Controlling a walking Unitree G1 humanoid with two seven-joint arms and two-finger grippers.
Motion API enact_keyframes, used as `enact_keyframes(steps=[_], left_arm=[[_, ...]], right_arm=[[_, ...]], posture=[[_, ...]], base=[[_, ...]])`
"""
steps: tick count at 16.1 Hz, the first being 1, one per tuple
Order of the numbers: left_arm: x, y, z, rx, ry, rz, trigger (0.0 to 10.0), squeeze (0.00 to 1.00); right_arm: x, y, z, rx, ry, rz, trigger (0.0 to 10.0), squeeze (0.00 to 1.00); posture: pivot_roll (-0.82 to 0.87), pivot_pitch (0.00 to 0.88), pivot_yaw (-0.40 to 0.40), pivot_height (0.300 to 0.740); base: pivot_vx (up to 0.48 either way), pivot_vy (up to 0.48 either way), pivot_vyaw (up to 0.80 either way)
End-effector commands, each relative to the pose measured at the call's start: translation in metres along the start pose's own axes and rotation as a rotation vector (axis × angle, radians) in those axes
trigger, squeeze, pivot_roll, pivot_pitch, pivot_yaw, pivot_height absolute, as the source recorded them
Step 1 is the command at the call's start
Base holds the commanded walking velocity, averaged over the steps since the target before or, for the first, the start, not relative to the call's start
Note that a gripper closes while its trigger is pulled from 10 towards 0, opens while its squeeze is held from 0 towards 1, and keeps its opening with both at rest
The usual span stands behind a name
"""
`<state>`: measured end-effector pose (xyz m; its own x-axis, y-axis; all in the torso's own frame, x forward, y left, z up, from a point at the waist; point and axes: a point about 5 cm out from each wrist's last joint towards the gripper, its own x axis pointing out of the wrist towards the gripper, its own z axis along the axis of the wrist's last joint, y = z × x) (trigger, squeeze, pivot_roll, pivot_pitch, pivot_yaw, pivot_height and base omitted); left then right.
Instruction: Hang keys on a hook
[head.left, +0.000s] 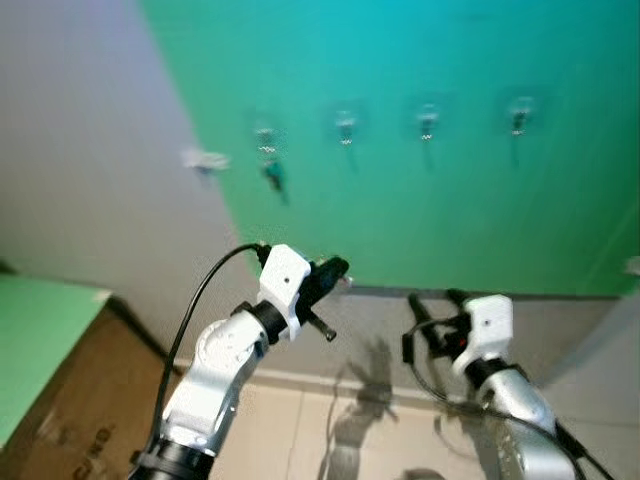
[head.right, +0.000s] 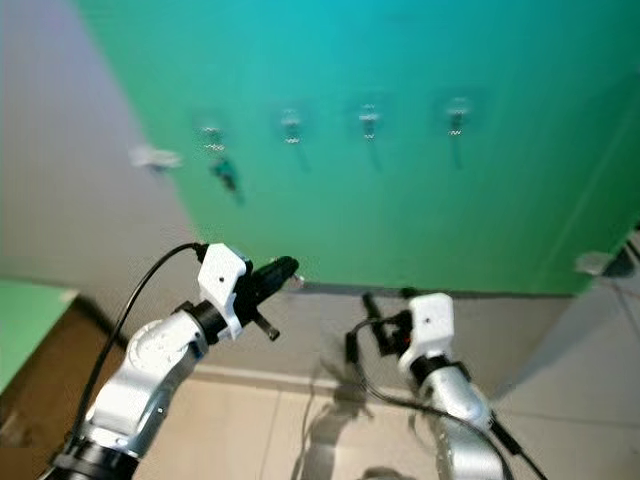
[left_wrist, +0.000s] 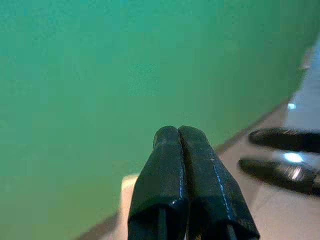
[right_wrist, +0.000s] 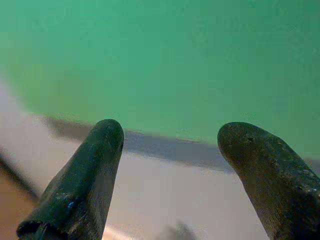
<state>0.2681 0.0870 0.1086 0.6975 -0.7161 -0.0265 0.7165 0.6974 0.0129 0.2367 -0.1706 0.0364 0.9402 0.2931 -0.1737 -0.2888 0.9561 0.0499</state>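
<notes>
Green wall (head.left: 450, 230) carries four small hooks in a row. Keys (head.left: 271, 172), a dark blurred bunch, dangle from the leftmost hook (head.left: 264, 136). Left pincer (head.left: 336, 270) pressed closed, empty, below the hooks. Right pincer (head.left: 432, 301) spread wide, empty, low.

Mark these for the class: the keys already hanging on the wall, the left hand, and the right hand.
keys (head.left: 272, 175), left eye view, on the dark hanging bunch
left hand (head.left: 335, 270), left eye view, at its closed fingertips
right hand (right_wrist: 170, 137), right wrist view, midway between its parted fingertips
</notes>
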Motion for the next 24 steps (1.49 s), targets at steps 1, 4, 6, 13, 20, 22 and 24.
enact_keyframes(steps=[1,4,6,13,20,22,24], left_arm=[[0.003,0.007,0.016,-0.007,-0.024,-0.045,0.0,0.0],[0.006,0.04,0.055,-0.065,-0.089,-0.071,0.0,0.0],[0.005,0.049,0.067,-0.102,-0.116,-0.096,0.0,0.0],[-0.001,0.056,0.088,-0.288,-0.166,-0.311,0.0,0.0],[-0.004,0.068,0.122,-0.693,-0.46,-0.428,0.0,0.0],[-0.004,0.068,0.127,-0.777,-0.491,-0.457,0.0,0.0],[-0.004,0.07,0.131,-0.82,-0.517,-0.46,0.0,0.0]], right_arm=[[0.001,0.004,0.003,0.003,0.015,0.064,10.0,0.0],[0.012,0.005,0.028,0.014,0.027,0.209,10.0,0.0],[0.018,0.005,0.039,0.003,0.024,0.251,10.0,0.0],[0.03,0.018,0.107,0.024,-0.043,0.413,10.0,0.0],[0.03,0.022,0.118,0.071,-0.034,0.428,10.0,0.0],[0.029,0.023,0.118,0.081,-0.023,0.43,10.0,0.0],[0.028,0.023,0.118,0.085,-0.019,0.43,10.0,0.0]], posture=[[-0.31,0.0,0.141,0.74],[-0.31,0.0,0.141,0.74],[-0.31,0.0,0.141,0.74],[-0.32,0.007,0.152,0.74],[-0.33,0.009,0.152,0.74],[-0.33,0.01,0.154,0.74],[-0.33,0.01,0.155,0.74]], base=[[0.0,0.0,0.0],[0.0,0.0,0.0],[0.0,0.0,0.0],[0.0,0.0,0.0],[0.0,0.0,0.0],[0.0,0.0,0.0],[0.0,0.0,0.0]])
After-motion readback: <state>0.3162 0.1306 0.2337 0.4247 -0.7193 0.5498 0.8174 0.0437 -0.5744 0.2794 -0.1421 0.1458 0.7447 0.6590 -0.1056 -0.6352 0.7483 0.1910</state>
